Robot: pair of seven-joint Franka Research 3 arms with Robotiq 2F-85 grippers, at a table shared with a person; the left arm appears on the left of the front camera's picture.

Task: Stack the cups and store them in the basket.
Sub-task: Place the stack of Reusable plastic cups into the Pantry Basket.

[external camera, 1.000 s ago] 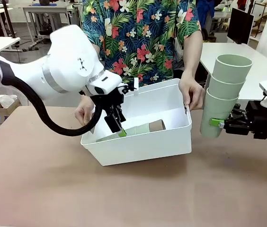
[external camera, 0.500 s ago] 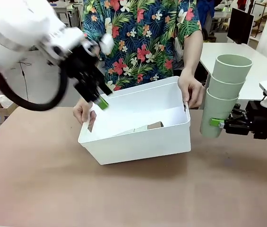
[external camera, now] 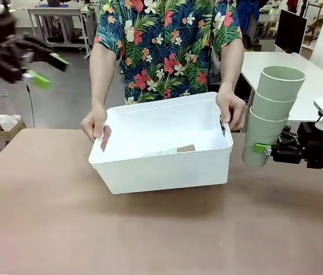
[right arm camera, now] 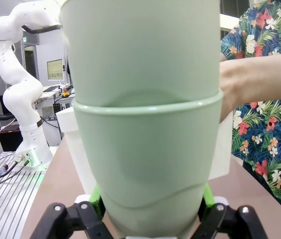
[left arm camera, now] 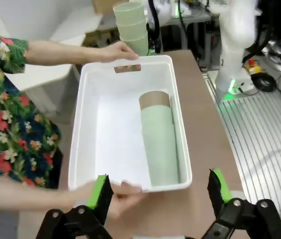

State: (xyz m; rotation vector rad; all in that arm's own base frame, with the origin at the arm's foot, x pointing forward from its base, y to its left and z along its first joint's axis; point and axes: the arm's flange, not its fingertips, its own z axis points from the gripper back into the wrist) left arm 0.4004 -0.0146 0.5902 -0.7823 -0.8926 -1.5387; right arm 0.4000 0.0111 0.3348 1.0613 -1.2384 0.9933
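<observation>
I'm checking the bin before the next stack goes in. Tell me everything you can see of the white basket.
The basket is a white rectangular plastic bin with a rounded rim and a cut-out handle in each short end. It is held open above the brown table, a person's hand gripping one end and the other hand the opposite end. Inside, a nested stack of cups lies on its side along one long wall, mint green with a tan-brown one at one end.

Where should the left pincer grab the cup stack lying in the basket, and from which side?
Take the stack across its green body near the middle, coming straight down through the open top of the basket. It lies on its side along one long wall, so a finger likely has little room there.
</observation>
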